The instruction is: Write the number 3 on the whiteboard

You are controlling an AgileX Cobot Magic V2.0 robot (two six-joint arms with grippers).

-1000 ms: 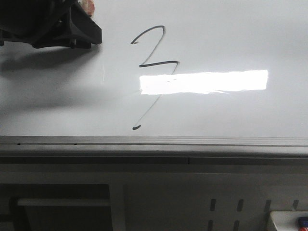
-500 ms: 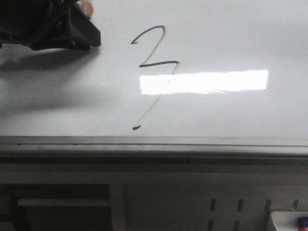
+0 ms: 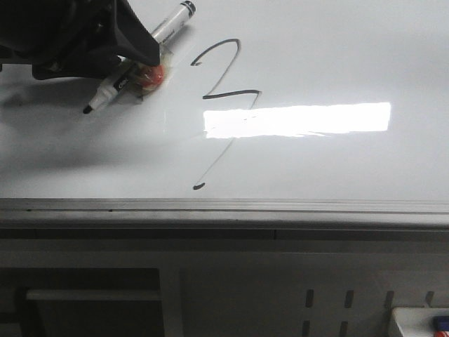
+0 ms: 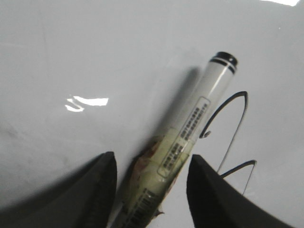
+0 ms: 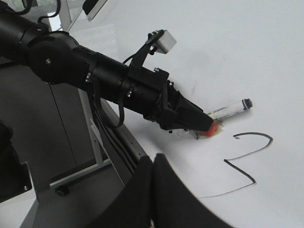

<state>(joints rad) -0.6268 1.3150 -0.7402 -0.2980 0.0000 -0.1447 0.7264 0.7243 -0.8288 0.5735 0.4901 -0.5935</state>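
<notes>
a thin black angular number 3 (image 3: 224,105) sits upper centre of the frame. its slanted tail ends in a small hook. it lies on the glossy white whiteboard (image 3: 337,56).

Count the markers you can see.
1. The marker lies on the whiteboard under the left gripper, left of the number 3. Something blue and red shows at the front view's bottom right corner; I cannot tell what it is.

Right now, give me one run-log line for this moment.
left tool: marker between fingers | 3: drawn | whiteboard | right tool: shut, empty
</notes>
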